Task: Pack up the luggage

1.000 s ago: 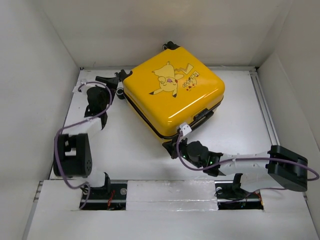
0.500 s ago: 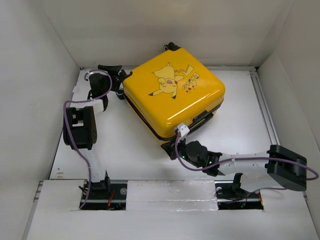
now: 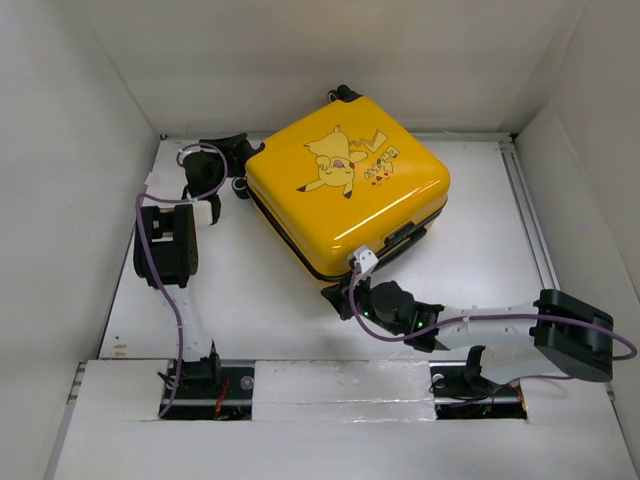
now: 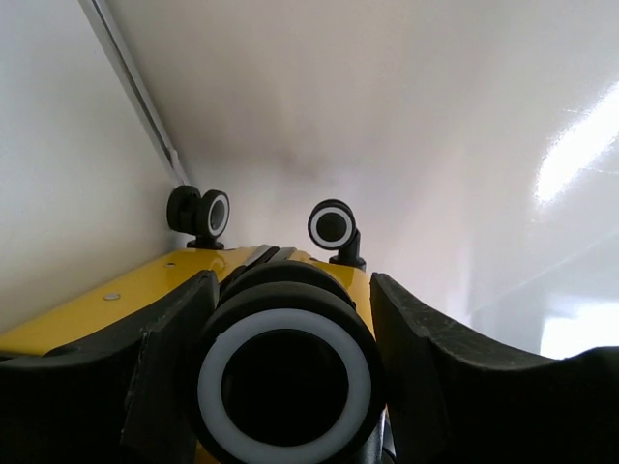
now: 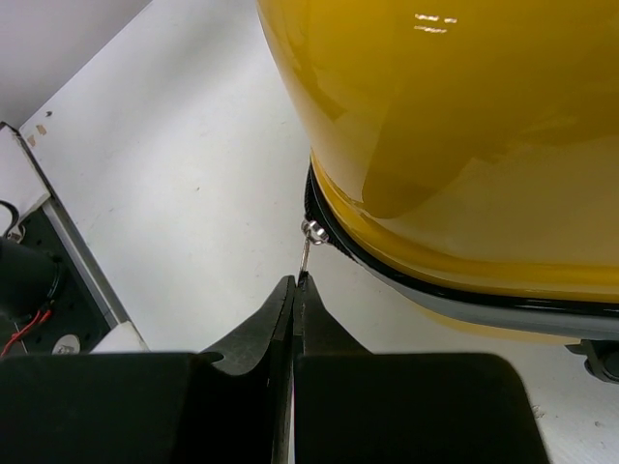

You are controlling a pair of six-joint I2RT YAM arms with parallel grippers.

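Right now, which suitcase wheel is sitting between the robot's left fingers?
The big nearest wheel, filling the bottom of the left wrist view, sits inside the left gripper. The two other wheels stand farther back, with nothing around them.

Glossy hard-shell luggage [image 3: 345,195] (shiny metal zipper pull [image 5: 311,230], matt plastic wheel [image 4: 285,387]).

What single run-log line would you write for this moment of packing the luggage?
glossy yellow hard-shell suitcase: lid down | right gripper: shut on metal zipper pull | left gripper: flanks black spinner wheel, grip unclear
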